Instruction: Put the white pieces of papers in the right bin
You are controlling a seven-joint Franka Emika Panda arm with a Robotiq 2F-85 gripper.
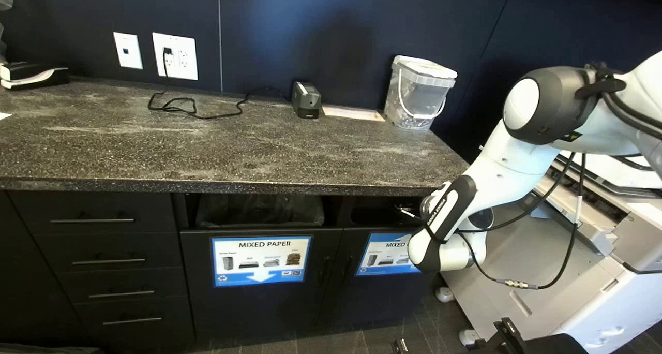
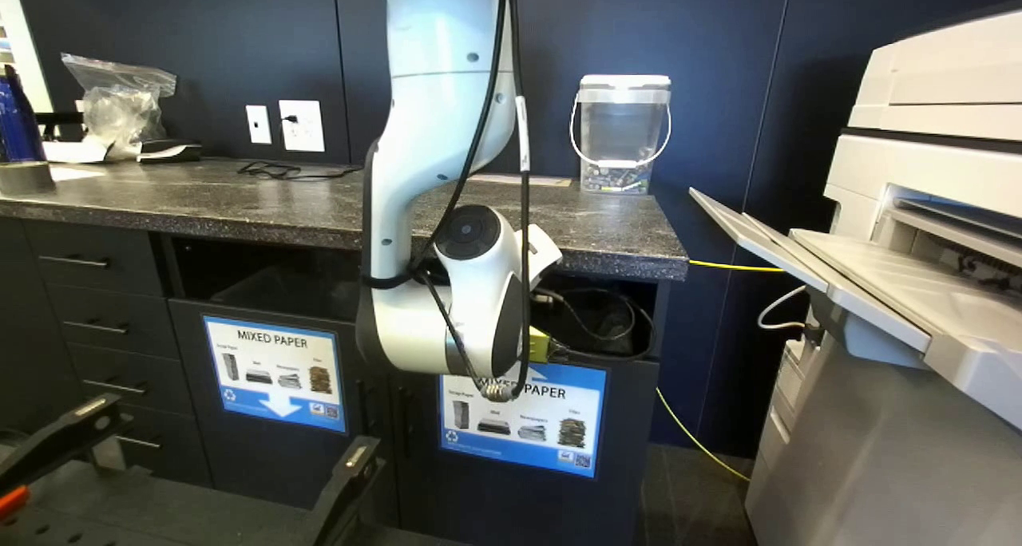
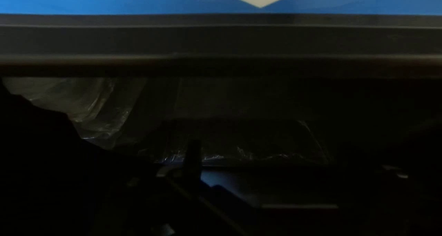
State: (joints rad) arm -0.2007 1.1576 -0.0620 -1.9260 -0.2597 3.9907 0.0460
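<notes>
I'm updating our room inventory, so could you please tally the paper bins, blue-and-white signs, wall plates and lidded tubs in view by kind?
Paper bins: 2
Blue-and-white signs: 2
Wall plates: 2
Lidded tub: 1
Total: 7

Both exterior views are bright, though fine print on the MIXED PAPER signs (image 1: 262,261) smears. Bluish sheen and a soft shadow mark the navy wall (image 1: 289,17); glare pales the robot arm (image 2: 435,119). The right bin (image 2: 515,498) has a shaded opening. The wrist view is soft, nearly black below the blue sign edge (image 3: 103,1), with faint glints on plastic liner (image 3: 93,108).
</notes>
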